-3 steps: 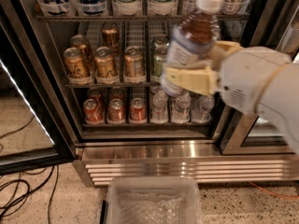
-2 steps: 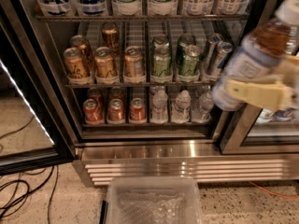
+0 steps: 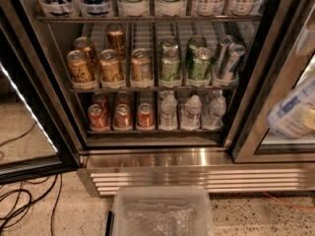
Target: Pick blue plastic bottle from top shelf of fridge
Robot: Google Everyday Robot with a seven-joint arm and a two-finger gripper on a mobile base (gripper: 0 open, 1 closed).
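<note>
The blue plastic bottle (image 3: 294,106), with its pale blue-and-white label, hangs tilted in mid-air at the right edge of the view, in front of the fridge's (image 3: 248,77) right-hand glass door and well below the top shelf (image 3: 133,19). My gripper (image 3: 299,123) shows only as a cream finger across the bottle's lower body and is shut on it; the arm is out of view. Several large labelled bottles still line the top shelf.
Racks of cans (image 3: 140,65) and small water bottles (image 3: 192,112) fill the lower shelves. The ribbed steel base (image 3: 172,173) sits below. A clear plastic bin (image 3: 161,211) stands on the floor in front. The open door (image 3: 24,117) and cables (image 3: 19,205) are at the left.
My gripper has carried the bottle out of the fridge, to the right, from in front of the can shelf to the right edge of the view. The arm has left the view.
</note>
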